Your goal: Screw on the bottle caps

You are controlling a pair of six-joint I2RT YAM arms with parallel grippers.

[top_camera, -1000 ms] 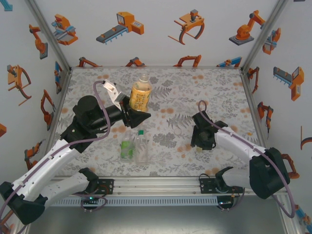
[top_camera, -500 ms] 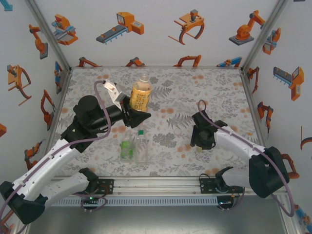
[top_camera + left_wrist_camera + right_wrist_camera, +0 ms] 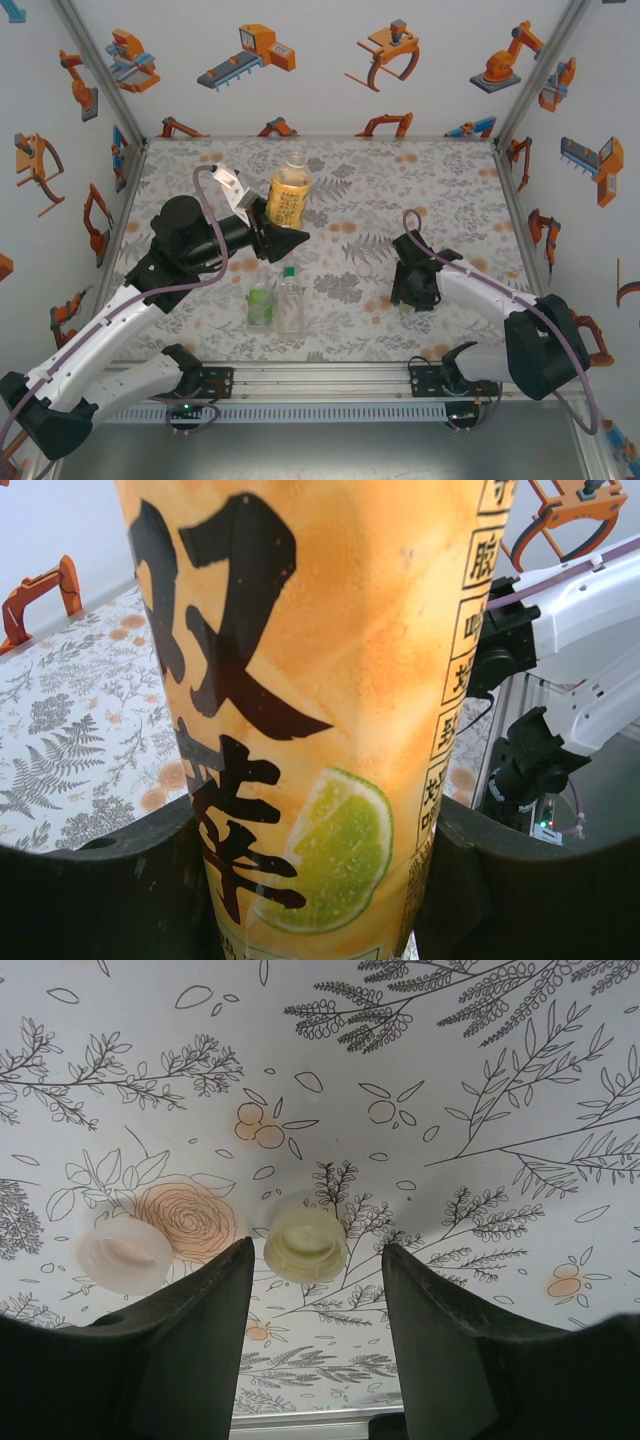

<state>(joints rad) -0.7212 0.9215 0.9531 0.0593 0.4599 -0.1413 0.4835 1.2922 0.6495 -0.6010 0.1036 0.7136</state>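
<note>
My left gripper (image 3: pixel 281 228) is shut on the amber bottle (image 3: pixel 288 192), holding it upright above the table at mid-left. Its yellow label with dark characters and a lime slice (image 3: pixel 320 680) sits squeezed between the two black fingers (image 3: pixel 95 885). My right gripper (image 3: pixel 409 298) points down at the table on the right and is open. A yellowish cap (image 3: pixel 305 1244) lies open side up on the cloth just past its fingertips (image 3: pixel 225 1290), nearer the left one. A pale translucent cap (image 3: pixel 125 1253) lies left of that finger. My right gripper (image 3: pixel 318 1252) touches neither cap.
A short green bottle (image 3: pixel 261 306) and a clear bottle (image 3: pixel 291 305) with a green cap (image 3: pixel 289 271) stand side by side near the front edge. The floral cloth (image 3: pixel 450 190) is bounded by enclosure walls and a metal rail (image 3: pixel 320 380) in front.
The right gripper has barely moved. The left arm and the amber bottle have not moved.
</note>
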